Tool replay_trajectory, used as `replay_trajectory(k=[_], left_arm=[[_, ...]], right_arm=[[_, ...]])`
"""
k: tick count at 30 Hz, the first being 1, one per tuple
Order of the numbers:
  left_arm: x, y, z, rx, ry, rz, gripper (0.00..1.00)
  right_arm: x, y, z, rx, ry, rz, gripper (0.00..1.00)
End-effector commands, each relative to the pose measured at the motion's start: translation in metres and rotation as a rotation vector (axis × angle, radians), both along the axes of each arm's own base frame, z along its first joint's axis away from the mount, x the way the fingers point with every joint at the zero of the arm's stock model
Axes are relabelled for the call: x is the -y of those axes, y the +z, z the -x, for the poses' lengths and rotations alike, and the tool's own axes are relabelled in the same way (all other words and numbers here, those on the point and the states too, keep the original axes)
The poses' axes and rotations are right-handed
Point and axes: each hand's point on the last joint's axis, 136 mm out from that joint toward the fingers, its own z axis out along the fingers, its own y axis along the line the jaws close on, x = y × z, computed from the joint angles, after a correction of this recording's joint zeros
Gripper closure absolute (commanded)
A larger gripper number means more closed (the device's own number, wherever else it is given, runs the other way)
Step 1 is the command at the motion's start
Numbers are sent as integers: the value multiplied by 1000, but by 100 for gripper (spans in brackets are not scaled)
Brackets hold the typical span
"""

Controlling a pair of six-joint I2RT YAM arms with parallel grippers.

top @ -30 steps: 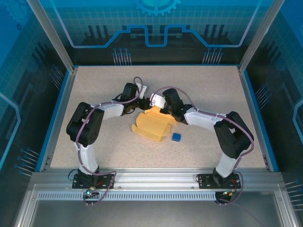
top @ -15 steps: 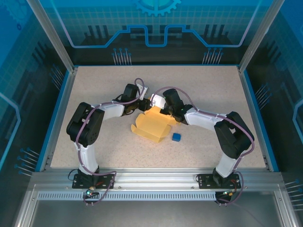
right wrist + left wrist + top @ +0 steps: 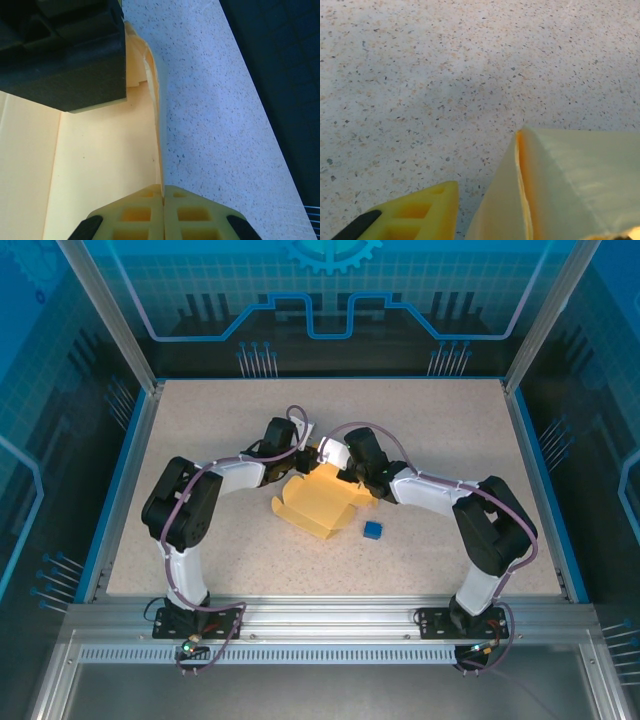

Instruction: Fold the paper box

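1. Paper box: pale yellow card, partly folded, open side up, about the middle of the speckled table, with both grippers meeting at its far edge.
2. Right gripper: at the far right corner of the box, fingers pressed together on the thin upright side wall. Probably clamped there to anchor the box and keep that wall standing while the other side is worked.
3. Left gripper: at the far left corner, jaws apart on either side of a raised, creased flap. One yellow finger just beside the card, a sliver of table showing between them, so no grip yet. Likely placed there to pinch the flap and bring it over.
4. Near left edge of the box: notched tabs visible from above, seemingly not tucked in. Folding judged well short of finished.
5. Small blue cube: on the table just off the near right corner of the box, apart from the card and from both grippers. No evident part in the folding, but close enough to be nudged if the box slides that way.
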Motion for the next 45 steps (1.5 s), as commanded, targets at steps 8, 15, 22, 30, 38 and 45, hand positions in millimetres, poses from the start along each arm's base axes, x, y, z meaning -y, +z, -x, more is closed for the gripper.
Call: replay_trajectory(k=[8,15,22,30,38,45], left_arm=[[-45,5,-20,30,257,-85,78],[-55,5,-25,49,327,-157,84],[-65,5,-27,56,381,-217,86],[-64,4,-27,63,385,-249,86],[-39,12,-19,67,263,-134,78],[-20,22,-8,90,146,-63,60]], right_arm=[[-1,0,19,-63,8,-79,94],[-1,3,21,-64,10,-91,94],[-2,2,21,-70,10,-97,94],[0,2,19,-66,-3,-110,94],[8,1,9,-48,-69,-102,95],[14,5,4,-33,-104,-106,95]])
